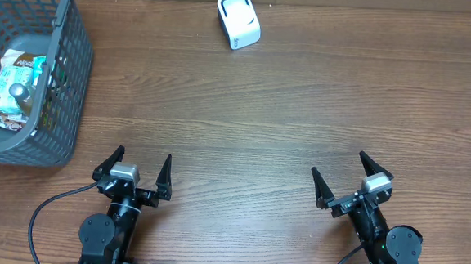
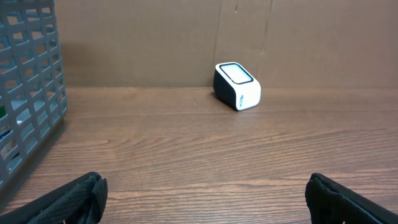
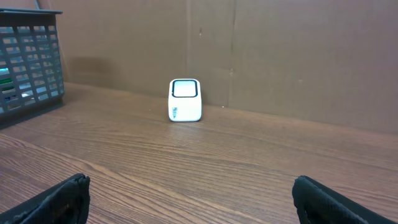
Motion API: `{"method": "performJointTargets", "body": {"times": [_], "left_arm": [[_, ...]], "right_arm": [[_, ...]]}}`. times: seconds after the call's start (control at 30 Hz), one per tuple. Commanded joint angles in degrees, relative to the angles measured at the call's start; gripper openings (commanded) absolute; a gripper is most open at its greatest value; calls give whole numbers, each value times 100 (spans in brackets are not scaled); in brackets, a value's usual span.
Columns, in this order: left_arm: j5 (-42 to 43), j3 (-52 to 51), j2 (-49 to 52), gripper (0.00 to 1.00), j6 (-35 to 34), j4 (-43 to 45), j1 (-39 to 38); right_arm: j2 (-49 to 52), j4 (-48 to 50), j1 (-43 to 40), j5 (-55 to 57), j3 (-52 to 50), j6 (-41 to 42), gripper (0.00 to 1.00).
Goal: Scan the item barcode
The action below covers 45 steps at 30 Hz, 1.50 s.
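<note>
A crinkled green-and-white foil packet (image 1: pixel 18 78) lies in the grey plastic mesh basket (image 1: pixel 74 73) at the bench's left edge, and a white boxy scanner (image 1: pixel 238 20) sits near the far edge; the left gripper (image 1: pixel 144 153) and right gripper (image 1: pixel 338 163) stand spread and empty

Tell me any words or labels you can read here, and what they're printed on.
White scanner: small blue marking low on its front, too small to read.
Packet in the grey basket: printed lettering, too blurred to read.
No other text shows.

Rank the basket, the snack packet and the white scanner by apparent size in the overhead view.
1. basket, by far.
2. snack packet.
3. white scanner, close to the packet in size, so that order is unsure.
</note>
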Motion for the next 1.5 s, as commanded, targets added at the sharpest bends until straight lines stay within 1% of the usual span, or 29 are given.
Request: {"method": "performJointTargets", "body": {"times": [0.0,0.13,0.37,0.47,0.57,0.73,0.9,1.03,1.1,1.3,1.4,1.47], "left_arm": [[-20,-20,-59,100,-63,-15,-22],[-173,-20,-59,100,-61,-22,-22],[-125,-20,-59,100,-57,-24,-22],[107,68,-59,100,-33,7,-22],[573,516,-52,100,24,-144,-22],[614,1646,225,100,127,-914,-22],[612,2865,927,100,341,-2037,-22],[614,3722,1650,100,466,-2594,-22],[673,4127,2070,100,455,-2857,-22],[1237,5239,3550,100,455,-3646,-28],[1255,5814,4358,100,450,-4321,-39],[1255,6067,4776,100,452,-4618,-37]], "right_arm": [[-57,13,-22,59,-61,-26,100],[-57,15,-22,59,-61,-26,100],[-57,13,-22,59,-61,-26,100],[-57,15,-22,59,-61,-26,100],[-57,15,-22,59,-61,-26,100],[-57,13,-22,59,-61,-26,100],[-57,15,-22,59,-61,-26,100],[-57,13,-22,59,-61,-26,100],[-57,15,-22,59,-61,-26,100],[-57,13,-22,59,-61,-26,100],[-57,13,-22,59,-61,-26,100],[-57,13,-22,59,-61,-26,100]]}}
